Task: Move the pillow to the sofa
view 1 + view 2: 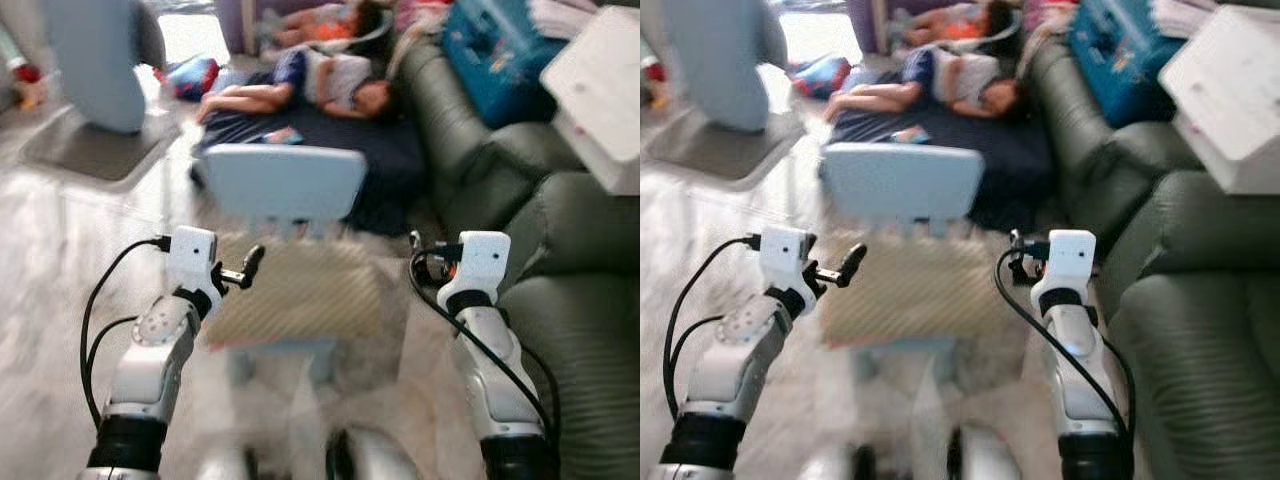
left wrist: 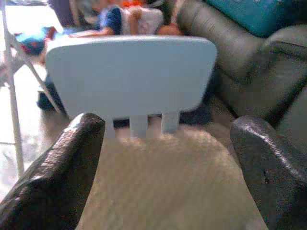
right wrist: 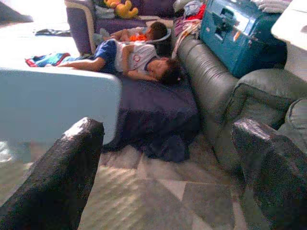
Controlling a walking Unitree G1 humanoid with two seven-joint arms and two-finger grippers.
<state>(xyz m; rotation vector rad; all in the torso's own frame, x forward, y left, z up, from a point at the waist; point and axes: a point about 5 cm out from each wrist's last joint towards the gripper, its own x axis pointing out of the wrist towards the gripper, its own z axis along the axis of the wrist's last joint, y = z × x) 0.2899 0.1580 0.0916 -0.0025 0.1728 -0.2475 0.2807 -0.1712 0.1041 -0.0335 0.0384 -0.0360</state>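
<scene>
A beige striped pillow lies on the seat of a pale blue chair straight in front of me. My left gripper is open at the pillow's left edge, and in the left wrist view its fingers stand wide apart above the pillow. On the pillow's right side my right gripper is open too, with nothing between its fingers. The dark green sofa runs along the right, close to my right arm.
Two people lie on a dark mattress on the floor behind the chair. A blue suitcase and a white box rest on the sofa's far part. Another pale chair stands at the back left on the tiled floor.
</scene>
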